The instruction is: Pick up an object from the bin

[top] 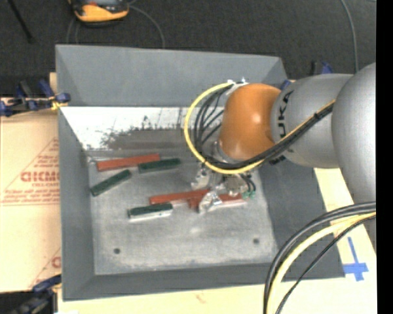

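Observation:
My gripper [208, 198] is low over the bin floor, right of the middle, under the orange wrist cover. It sits at the right end of a long red-brown bar [173, 198] that lies nearly level and points left. A short red piece [234, 201] shows just to the gripper's right; I cannot tell whether it belongs to the same bar. Just left of the bar and slightly lower lies a dark green bar with a white underside [149, 211].
Farther back left lie another red-brown bar [128, 161], a dark green bar [159, 165] beside it and a slanted dark green bar [110, 182]. The arm and its cables cover the bin's right back part.

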Controlling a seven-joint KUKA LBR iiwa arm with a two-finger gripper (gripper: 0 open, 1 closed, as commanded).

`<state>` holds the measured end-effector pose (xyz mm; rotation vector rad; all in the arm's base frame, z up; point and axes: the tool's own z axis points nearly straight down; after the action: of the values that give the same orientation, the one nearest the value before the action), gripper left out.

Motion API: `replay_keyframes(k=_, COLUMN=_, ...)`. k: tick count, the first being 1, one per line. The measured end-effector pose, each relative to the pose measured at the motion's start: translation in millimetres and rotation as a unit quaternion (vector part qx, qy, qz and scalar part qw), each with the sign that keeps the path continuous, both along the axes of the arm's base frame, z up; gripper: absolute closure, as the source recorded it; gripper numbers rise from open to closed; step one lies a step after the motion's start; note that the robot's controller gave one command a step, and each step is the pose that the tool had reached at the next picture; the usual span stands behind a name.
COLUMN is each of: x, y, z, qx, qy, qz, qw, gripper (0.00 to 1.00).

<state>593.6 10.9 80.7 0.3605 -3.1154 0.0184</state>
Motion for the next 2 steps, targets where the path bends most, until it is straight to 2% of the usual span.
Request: replay_keyframes(k=2, x=0.2, y=-0.3, z=1.0, qx=0.001, qy=-0.0011, qz=-0.001, qw=1.0, gripper=1.0)
